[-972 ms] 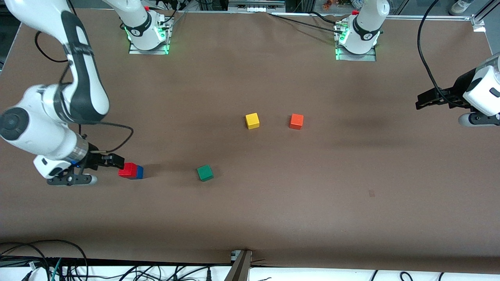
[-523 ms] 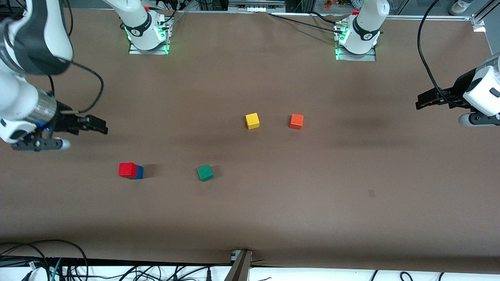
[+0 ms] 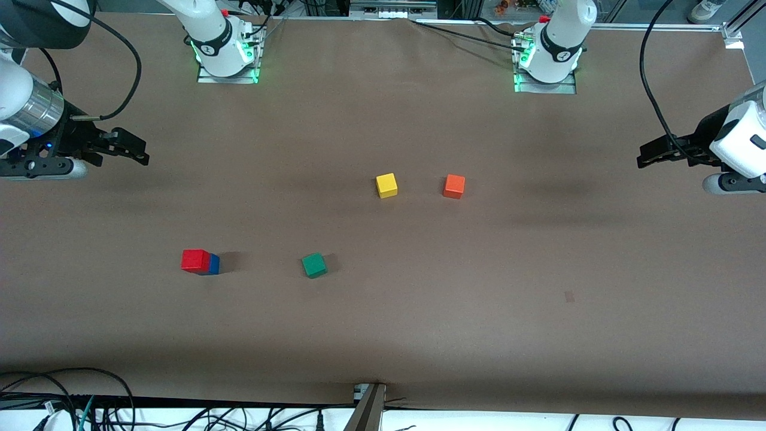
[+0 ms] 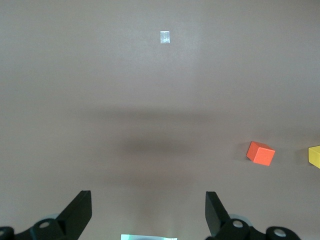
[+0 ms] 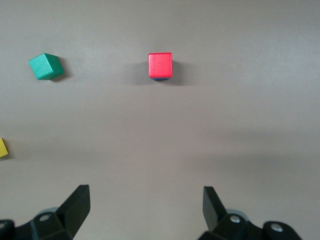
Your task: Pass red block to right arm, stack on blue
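- Since a second ago the right gripper (image 3: 128,146) has pulled up and away from the stack; it was just beside the red block (image 3: 195,260) then, and now hangs over bare table toward the right arm's end, well apart from it.
- Its fingers are spread wide with nothing between them, as the right wrist view shows plainly.
- Nothing else has shifted: the left gripper (image 3: 652,152) waits over the left arm's end of the table, as before, jaws parted and empty.
- That red block sits on the blue block (image 3: 214,264), free of both grippers; from the front only one blue side face shows, and in the right wrist view the blue is all but hidden under the red, just a dark sliver at one edge.
- A green block (image 3: 314,264) lies beside the stack, toward the middle of the table.
- A yellow block (image 3: 386,185) and an orange block (image 3: 454,186) sit side by side nearer the bases; the yellow one is cut off at the frame edge in both wrist views.
- The right arm (image 3: 24,105) runs out of the front picture, so most of it is unseen.
- A small pale patch (image 4: 165,37) shows on the brown table (image 3: 538,287), possibly tape.
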Motion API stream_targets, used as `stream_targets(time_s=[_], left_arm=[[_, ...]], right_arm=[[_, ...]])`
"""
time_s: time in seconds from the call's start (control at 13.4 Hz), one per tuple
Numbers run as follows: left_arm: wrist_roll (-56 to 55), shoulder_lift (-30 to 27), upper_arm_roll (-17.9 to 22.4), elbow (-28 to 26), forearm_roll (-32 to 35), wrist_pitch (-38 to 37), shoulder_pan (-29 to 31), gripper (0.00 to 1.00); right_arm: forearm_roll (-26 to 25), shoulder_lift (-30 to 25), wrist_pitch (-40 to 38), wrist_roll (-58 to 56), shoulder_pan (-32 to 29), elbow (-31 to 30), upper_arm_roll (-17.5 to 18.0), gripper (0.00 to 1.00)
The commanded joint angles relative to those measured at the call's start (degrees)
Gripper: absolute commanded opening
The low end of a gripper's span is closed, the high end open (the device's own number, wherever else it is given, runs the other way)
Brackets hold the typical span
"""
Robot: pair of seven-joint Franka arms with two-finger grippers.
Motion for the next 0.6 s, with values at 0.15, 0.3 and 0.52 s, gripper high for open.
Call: stream_targets(time_s=[0.15, 0.3, 0.52], left_arm=[[-0.2, 0.5, -0.1, 1.2, -1.2, -0.3, 1.0, 1.00], [-0.3, 0.5, -0.1, 1.2, -1.2, -0.3, 0.9, 1.00], [-0.3, 0.7, -0.1, 1.3, -1.2, -0.3, 1.0, 1.00]], right_arm=[[-1.1, -0.7, -1.3, -1.8, 0.0, -0.5, 0.6, 1.00], [-1.1, -0.6, -1.6, -1.8, 0.0, 0.0, 0.7, 1.00], [-1.1, -0.5, -2.1, -1.9, 0.1, 0.4, 0.8, 1.00]])
